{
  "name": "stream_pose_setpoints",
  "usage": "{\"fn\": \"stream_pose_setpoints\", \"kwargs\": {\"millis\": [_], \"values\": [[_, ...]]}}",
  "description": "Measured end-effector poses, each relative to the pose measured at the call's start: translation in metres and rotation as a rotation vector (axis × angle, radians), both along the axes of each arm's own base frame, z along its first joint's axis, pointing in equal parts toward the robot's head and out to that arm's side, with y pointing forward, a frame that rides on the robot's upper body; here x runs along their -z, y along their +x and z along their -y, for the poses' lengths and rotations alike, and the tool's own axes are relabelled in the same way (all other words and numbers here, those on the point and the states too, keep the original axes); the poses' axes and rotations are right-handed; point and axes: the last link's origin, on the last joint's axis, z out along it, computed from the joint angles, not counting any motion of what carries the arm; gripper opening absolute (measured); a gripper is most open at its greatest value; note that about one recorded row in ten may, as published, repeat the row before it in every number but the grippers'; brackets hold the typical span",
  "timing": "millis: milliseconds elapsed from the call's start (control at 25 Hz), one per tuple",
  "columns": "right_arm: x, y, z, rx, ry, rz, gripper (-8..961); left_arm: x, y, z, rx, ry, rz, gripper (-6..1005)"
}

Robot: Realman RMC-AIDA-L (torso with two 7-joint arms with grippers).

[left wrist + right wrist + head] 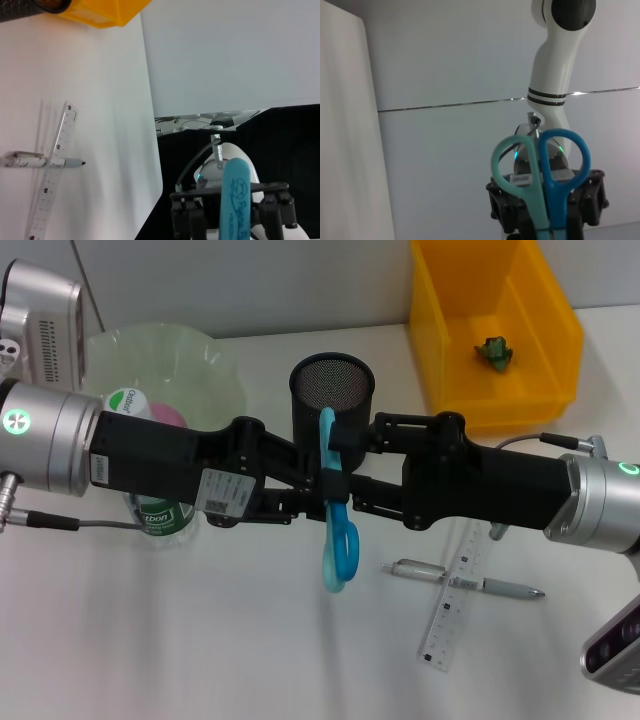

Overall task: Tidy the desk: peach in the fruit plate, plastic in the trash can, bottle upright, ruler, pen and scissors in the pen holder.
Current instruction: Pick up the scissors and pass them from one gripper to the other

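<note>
Head view, frame centre: left gripper and right gripper both clamp the scissors | just below pen holder (handles down).

A plain pale grey wall stands behind the white tabletop.

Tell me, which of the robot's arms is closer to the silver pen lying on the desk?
Right. The right gripper meets the left gripper at the scissors, in the air before the pen holder; the pen lies under the right arm's side, across the ruler.
</note>
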Motion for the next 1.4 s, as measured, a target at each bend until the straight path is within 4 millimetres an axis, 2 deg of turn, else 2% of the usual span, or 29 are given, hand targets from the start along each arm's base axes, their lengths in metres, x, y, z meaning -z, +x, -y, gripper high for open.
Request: {"fn": "stream_pose_setpoints", "kwargs": {"millis": [1400], "values": [[-0.0024, -0.001, -0.0025, -0.001, 0.014, -0.003, 471, 0.0003, -0.0039, -0.0007, -0.012, -0.003, -0.019, 249]]}}
